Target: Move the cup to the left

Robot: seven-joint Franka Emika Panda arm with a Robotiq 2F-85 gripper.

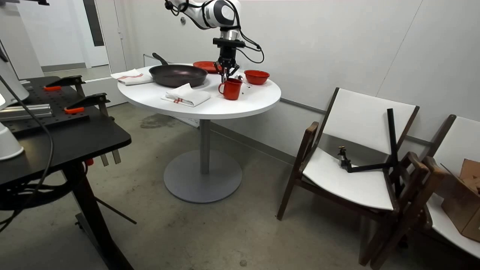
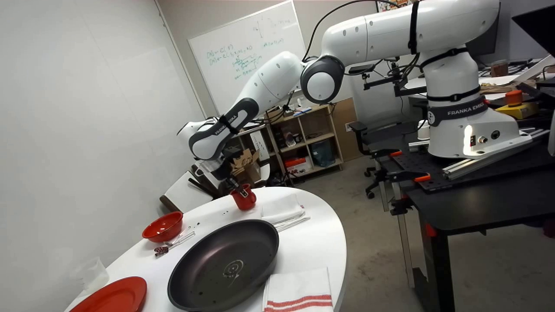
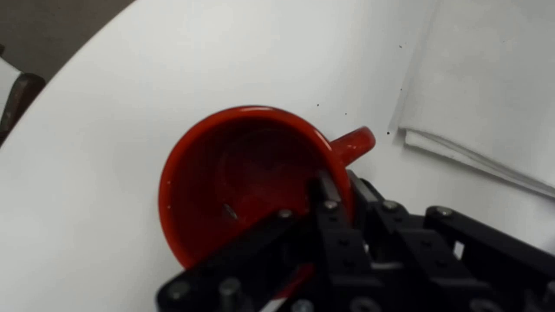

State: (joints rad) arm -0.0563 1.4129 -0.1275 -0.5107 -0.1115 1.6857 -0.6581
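Clamped on red cup point(image 1: 232, 90), near right of worktop point(image 1: 259, 98)

In an exterior view, see black bench point(image 1: 86, 135) at near left, wood-framed chair point(image 1: 348, 185) at near right. On the worktop, find folded towel point(image 1: 187, 95) by the near edge. See cup just beyond, to the right, upright, with handle point(image 3: 356, 145) turned left. Per wrist view, have jaws clamped over its rim point(image 3: 256, 111) beside the handle, straddling it inside and out. See it still resting on the worktop. Farther back, see black pan point(image 1: 178, 77) at left and red bowl point(image 1: 257, 77) at right, well apart. Find second towel point(image 1: 133, 77) at left edge, beside pan. Spot red plate point(image 1: 204, 66) at far side, beyond pan.
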